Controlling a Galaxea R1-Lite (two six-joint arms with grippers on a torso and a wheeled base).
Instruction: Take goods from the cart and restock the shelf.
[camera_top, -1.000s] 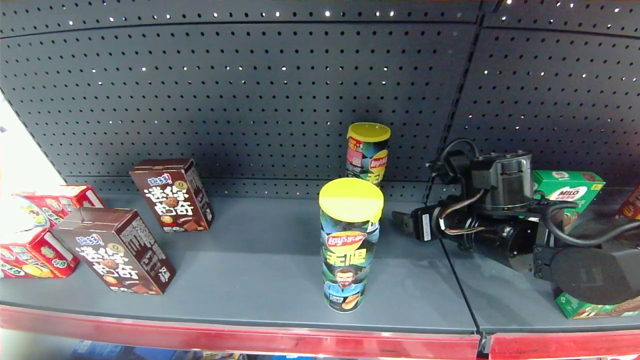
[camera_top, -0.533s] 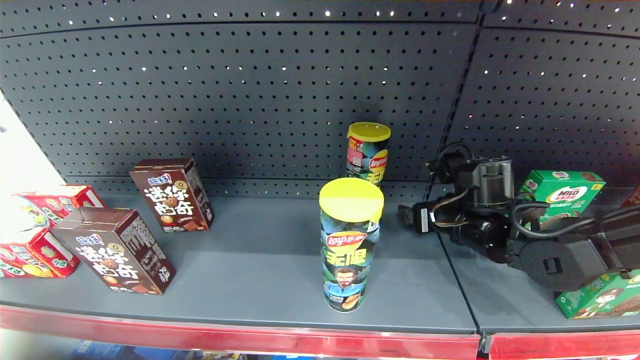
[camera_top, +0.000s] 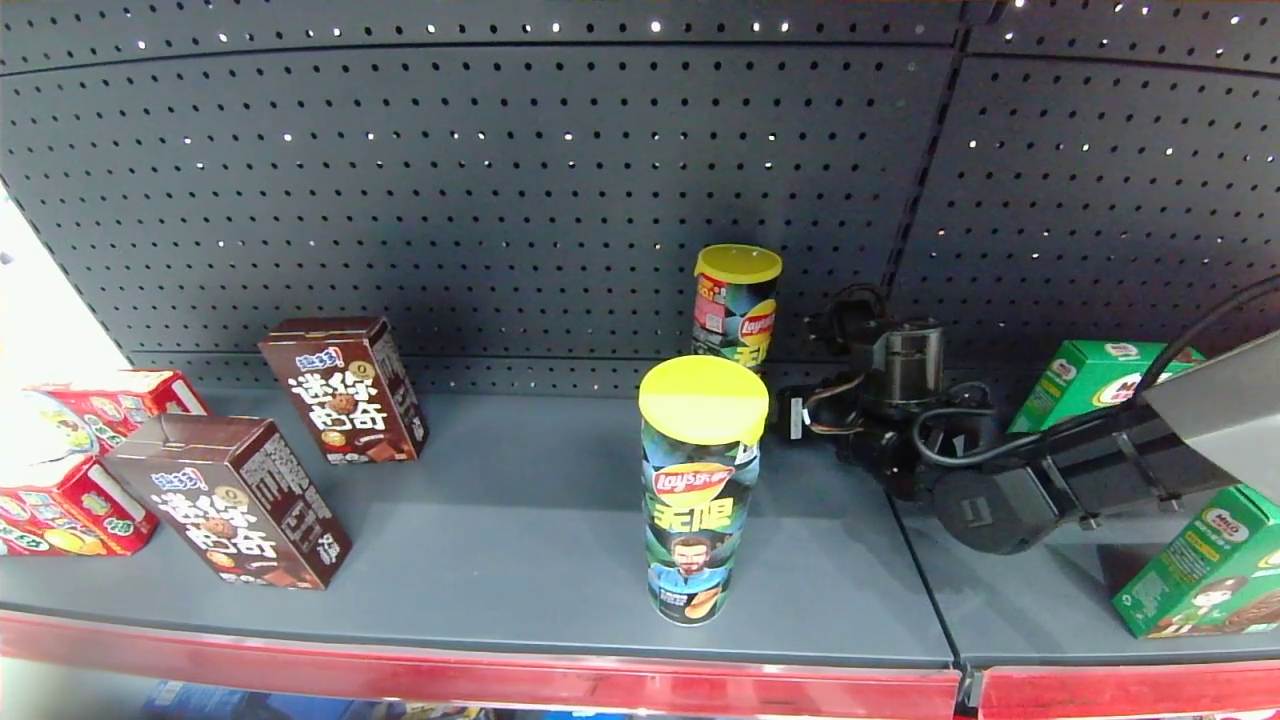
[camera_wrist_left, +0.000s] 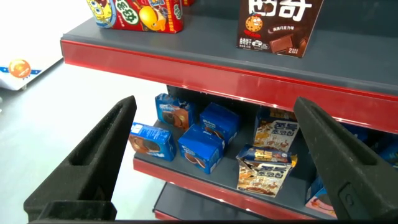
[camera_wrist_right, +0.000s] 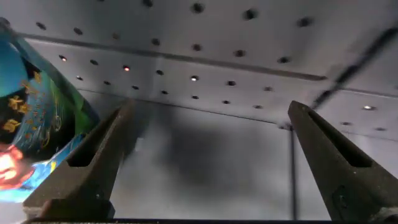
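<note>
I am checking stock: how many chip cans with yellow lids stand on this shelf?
2. The front can stands near the shelf's edge; the back can stands behind it, by the rear wall. The arm may hide more.

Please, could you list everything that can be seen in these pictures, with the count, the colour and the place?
chip cans: 2, yellow lids, middle of the shelf, one behind the other
cookie boxes: 2, brown, left part of the shelf
red boxes: at least 2, red, left end of the shelf
green boxes: 2, green, right part of the shelf
shelf: 1, grey with a red front edge
back wall: 1, dark grey, full of holes
blue packs: several, blue, lower shelf
pale boxes: 2, cream and brown, beside the blue packs
left gripper: 1, black, open, before the lower shelf
right gripper: 1, black, open, beside the back can
</note>
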